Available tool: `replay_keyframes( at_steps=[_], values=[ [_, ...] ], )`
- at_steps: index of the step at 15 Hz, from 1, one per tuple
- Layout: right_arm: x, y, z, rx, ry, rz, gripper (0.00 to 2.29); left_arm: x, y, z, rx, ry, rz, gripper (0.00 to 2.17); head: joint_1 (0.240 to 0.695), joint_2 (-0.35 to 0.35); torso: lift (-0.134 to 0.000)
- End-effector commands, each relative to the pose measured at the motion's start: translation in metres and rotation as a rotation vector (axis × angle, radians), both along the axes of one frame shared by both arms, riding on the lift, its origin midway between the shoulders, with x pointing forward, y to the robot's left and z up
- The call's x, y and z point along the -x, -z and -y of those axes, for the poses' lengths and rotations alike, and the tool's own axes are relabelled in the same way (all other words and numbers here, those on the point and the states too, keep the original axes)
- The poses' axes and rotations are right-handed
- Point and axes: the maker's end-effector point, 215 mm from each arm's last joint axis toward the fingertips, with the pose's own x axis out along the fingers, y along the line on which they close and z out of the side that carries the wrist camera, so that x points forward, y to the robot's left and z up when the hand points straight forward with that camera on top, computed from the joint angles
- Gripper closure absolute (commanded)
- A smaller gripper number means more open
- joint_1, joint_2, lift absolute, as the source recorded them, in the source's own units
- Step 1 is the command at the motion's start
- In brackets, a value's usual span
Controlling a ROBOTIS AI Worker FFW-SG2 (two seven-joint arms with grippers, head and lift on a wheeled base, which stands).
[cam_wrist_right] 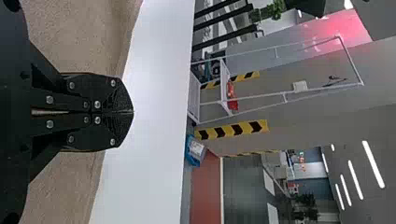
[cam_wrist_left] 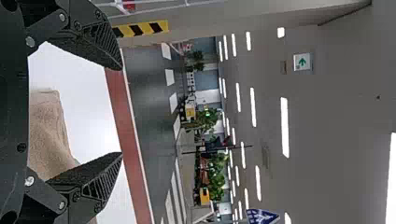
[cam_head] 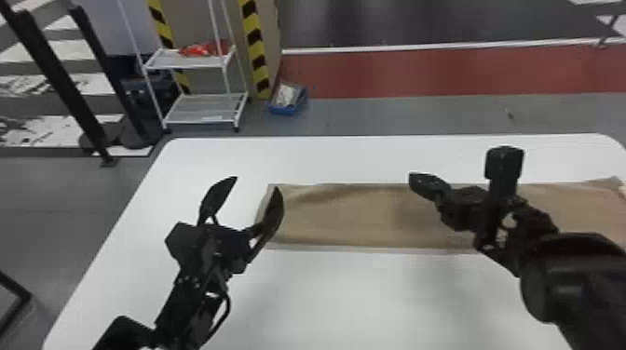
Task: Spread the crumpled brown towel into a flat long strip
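The brown towel (cam_head: 344,216) lies as a long, mostly smooth strip across the white table, with slight creases at its left end. My left gripper (cam_head: 249,186) stands open at that end, one finger over the towel's edge. In the left wrist view the left gripper (cam_wrist_left: 120,112) has its fingers wide apart and the towel (cam_wrist_left: 49,133) behind them. Above the towel's middle-right part is my right gripper (cam_head: 419,184). In the right wrist view the right gripper (cam_wrist_right: 132,112) is shut, its fingertips together with nothing visible between them, and the towel (cam_wrist_right: 79,35) extends beneath.
The white table (cam_head: 372,298) extends in front of and behind the towel. Beyond its far edge stand a white rack (cam_head: 205,109) and a blue bin (cam_head: 285,111) on the floor. Black posts (cam_head: 60,74) rise at the far left.
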Motion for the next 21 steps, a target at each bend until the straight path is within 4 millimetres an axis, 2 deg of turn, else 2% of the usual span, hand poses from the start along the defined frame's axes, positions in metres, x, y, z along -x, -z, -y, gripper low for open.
replay_keyframes(
  at_steps=[1,3,5,6,8,10,11,13,14,16,18,21],
  values=[
    [0.008,-0.013,0.06,-0.018,0.059,0.041,1.36,-0.001,-0.001,0.001,0.005,0.001,0.002,0.26,0.695,0.08,-0.124],
    [0.015,-0.024,0.125,0.007,0.134,0.09,0.85,-0.001,0.0,0.002,0.018,0.002,-0.007,0.15,0.695,0.042,-0.124],
    [0.029,-0.027,0.185,0.018,0.204,0.101,0.59,-0.001,0.004,0.003,0.03,0.007,-0.023,0.15,0.695,-0.004,-0.124],
    [0.038,-0.029,0.211,0.012,0.223,0.107,0.44,-0.001,0.006,0.003,0.033,0.007,-0.03,0.15,0.695,-0.058,-0.124],
    [0.058,-0.045,0.265,0.018,0.266,0.164,0.3,-0.003,0.018,0.003,0.044,0.018,-0.077,0.23,0.695,-0.11,-0.124],
    [0.074,-0.055,0.308,0.016,0.313,0.187,0.29,-0.004,0.033,0.006,0.039,0.025,-0.135,0.27,0.695,-0.153,-0.124],
    [0.082,-0.057,0.323,0.026,0.325,0.2,0.26,-0.007,0.036,0.008,0.037,0.026,-0.154,0.27,0.695,-0.199,-0.124],
    [0.095,-0.056,0.342,0.039,0.349,0.206,0.23,-0.011,0.052,0.013,0.025,0.045,-0.218,0.3,0.695,-0.237,-0.124],
    [0.099,-0.052,0.345,0.042,0.354,0.204,0.23,-0.014,0.062,0.016,0.016,0.048,-0.261,0.33,0.695,-0.254,-0.124],
    [0.103,-0.051,0.348,0.038,0.36,0.21,0.23,-0.014,0.069,0.019,0.01,0.057,-0.287,0.33,0.695,-0.278,-0.124],
    [0.103,-0.052,0.348,0.038,0.359,0.22,0.23,-0.009,0.096,0.014,-0.015,0.039,-0.378,0.33,0.695,-0.293,-0.124],
    [0.1,-0.051,0.347,0.03,0.356,0.225,0.23,-0.008,0.105,0.004,-0.029,0.018,-0.408,0.4,0.695,-0.292,-0.124]
  ],
)
